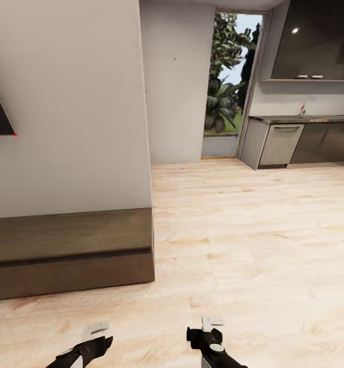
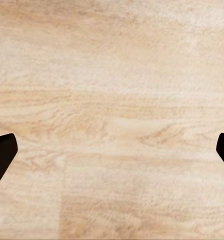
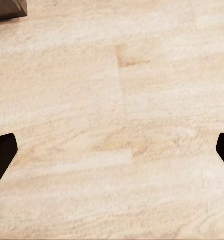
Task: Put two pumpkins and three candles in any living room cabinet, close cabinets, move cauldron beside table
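1. Currently in transit over pale wood floor (image 1: 253, 245); no pumpkins, candles or cauldron to be seen, so probably a search or approach leg of the task.
2. Cabinet (image 1: 69, 250) low at the head view's left, flush against the white wall (image 1: 64, 102), its near end corner just beside open floor. Dark brown wood grain, one dark horizontal seam between upper and lower bands, no gap showing; judged closed from this angle.
3. Long axis of the cabinet along the wall, running off the picture's left edge; fronts facing out toward the floor and the robot.
4. Left gripper (image 1: 97, 328) low in the head view, fingers spread with bare floor between the tips in the left wrist view; nothing held.
5. Right gripper (image 1: 212, 323) likewise released and carrying nothing, over bare floor; a dark corner (image 3: 7, 7) at the edge of the right wrist view, likely the cabinet's end.
6. Grey kitchen units (image 1: 279, 145) far off to the right, beside a tall window (image 1: 230, 76) with foliage; not the target.
7. For doing this step well: best to keep arms tucked low, turn the base to bring the living room into sight, and stay clear of the cabinet's corner while turning.
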Controlling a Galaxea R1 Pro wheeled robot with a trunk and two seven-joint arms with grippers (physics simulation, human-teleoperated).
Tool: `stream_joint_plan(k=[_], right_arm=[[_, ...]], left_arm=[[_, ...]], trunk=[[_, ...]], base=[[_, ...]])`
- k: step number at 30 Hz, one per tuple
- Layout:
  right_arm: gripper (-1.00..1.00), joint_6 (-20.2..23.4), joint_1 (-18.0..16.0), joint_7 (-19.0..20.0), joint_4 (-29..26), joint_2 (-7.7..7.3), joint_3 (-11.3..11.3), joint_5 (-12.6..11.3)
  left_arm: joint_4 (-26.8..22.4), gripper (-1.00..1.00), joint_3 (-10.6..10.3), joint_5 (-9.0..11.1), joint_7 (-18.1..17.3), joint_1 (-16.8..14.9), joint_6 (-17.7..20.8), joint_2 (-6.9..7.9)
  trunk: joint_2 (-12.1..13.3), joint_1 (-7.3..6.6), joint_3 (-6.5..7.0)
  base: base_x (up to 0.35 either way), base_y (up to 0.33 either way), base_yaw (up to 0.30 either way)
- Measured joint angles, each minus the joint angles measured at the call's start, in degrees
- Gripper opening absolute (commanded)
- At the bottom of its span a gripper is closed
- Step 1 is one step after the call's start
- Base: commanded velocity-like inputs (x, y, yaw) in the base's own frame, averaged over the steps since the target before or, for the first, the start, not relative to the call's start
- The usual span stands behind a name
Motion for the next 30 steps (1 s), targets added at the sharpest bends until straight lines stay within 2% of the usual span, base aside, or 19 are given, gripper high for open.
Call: stream_joint_plan(k=[15, 23, 30], right_arm=[[1.00, -0.3, 0.0, 0.2, 0.0, 0.00, 0.0, 0.0], [1.00, -0.3, 0.0, 0.2, 0.0, 0.00, 0.0, 0.1], [1.00, -0.3, 0.0, 0.2, 0.0, 0.00, 0.0, 0.2]], left_arm=[[0.0, 1.00, 0.0, 0.0, 0.0, 0.0, 0.0, 0.00], [0.0, 1.00, 0.0, 0.0, 0.0, 0.0, -0.1, 0.03], [0.0, 1.00, 0.0, 0.0, 0.0, 0.0, -0.2, 0.00]], trunk=[[0.0, 0.01, 0.00], [0.0, 0.03, 0.00], [0.0, 0.04, 0.00]], base=[[0.240, 0.172, -0.003], [0.049, 0.194, 0.000], [-0.085, 0.224, 0.000]])
